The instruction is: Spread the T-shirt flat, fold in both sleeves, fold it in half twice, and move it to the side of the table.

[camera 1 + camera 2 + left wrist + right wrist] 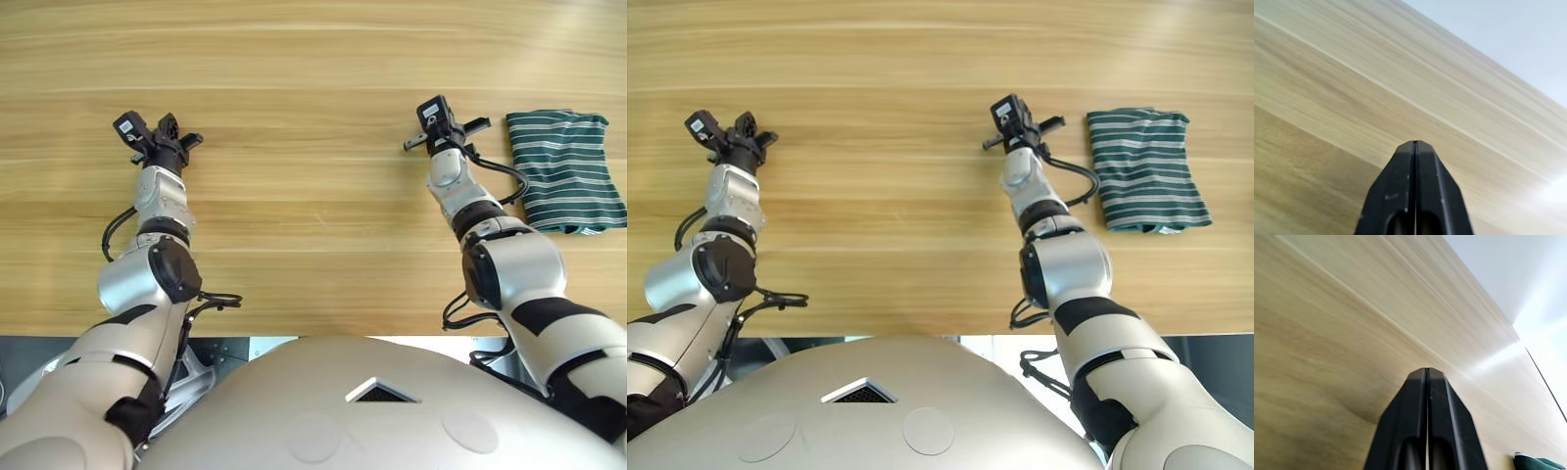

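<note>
Left wrist view shows left fingers (1393,196) pressed together, empty; right fingers (1403,431) likewise, near folded T-shirt (563,171).

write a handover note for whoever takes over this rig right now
Left gripper: shut, holding nothing, over bare table on the robot's left.
Right gripper: shut, holding nothing, over the table just left of the T-shirt, not touching it.
T-shirt: folded into a compact rectangle, lying flat at the table's right side.
Done: folding and the move aside, by the look of it.
Left: probably nothing; maybe check that the fold is neat.
</note>
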